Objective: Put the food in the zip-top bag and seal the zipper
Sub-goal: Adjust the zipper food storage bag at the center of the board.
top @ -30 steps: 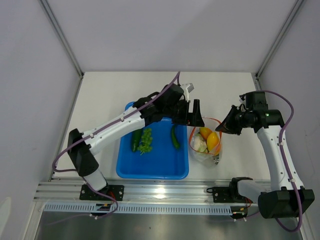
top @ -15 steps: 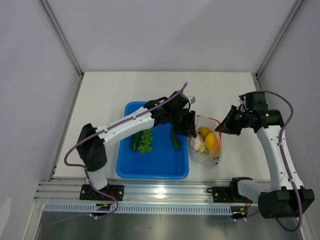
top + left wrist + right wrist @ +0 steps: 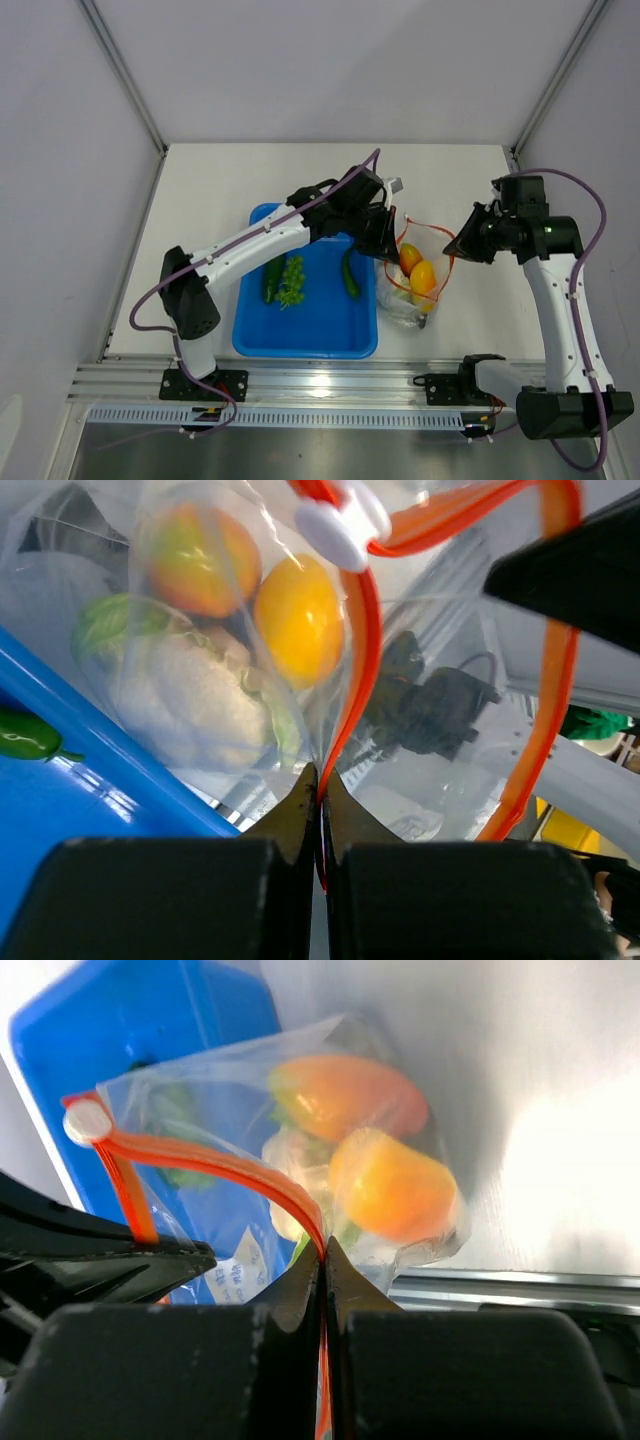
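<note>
The zip-top bag is just right of the blue tray, its mouth stretched between both grippers. Inside lie an orange-yellow fruit, a red-orange fruit and a cauliflower. My left gripper is shut on the zipper at the bag's left edge, and the white slider sits beyond the tips. My right gripper is shut on the zipper at the right edge. A dark cucumber, a leafy bunch and a green pepper lie in the tray.
The blue tray sits left of the bag, near the table's front edge. A metal rail runs along that edge with both arm bases on it. White walls close in the left, right and back.
My left gripper swung down to the bag's left mouth edge and shut on the zipper. The bag's mouth is pulled taut. The right arm lifted slightly.
</note>
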